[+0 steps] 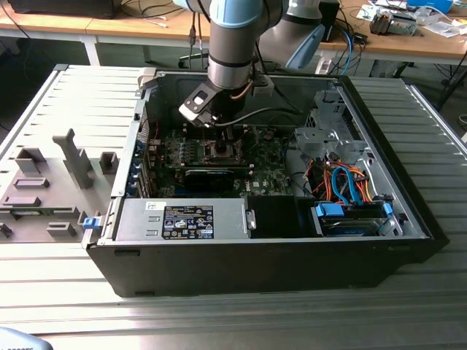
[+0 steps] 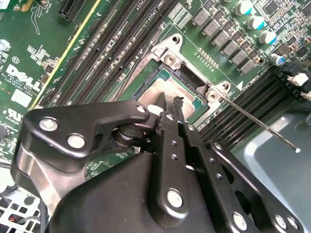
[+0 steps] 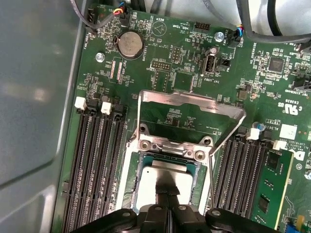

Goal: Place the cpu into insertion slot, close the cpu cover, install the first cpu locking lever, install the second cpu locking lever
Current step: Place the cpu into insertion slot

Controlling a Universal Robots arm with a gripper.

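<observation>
cpu [image 3: 167,171] in insertion slot [image 3: 125,187]; cpu cover [image 3: 189,100] hinged up at slot's edge; memory slots [image 3: 97,165] flank slot.

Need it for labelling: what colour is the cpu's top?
The cpu is dull silver-grey on top; the first wrist view shows it best.

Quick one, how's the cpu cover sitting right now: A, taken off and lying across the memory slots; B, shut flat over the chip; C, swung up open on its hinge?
C: in the first wrist view the cpu cover stands raised at its hinge, leaving the cpu uncovered in the insertion slot under the end effector.
</observation>
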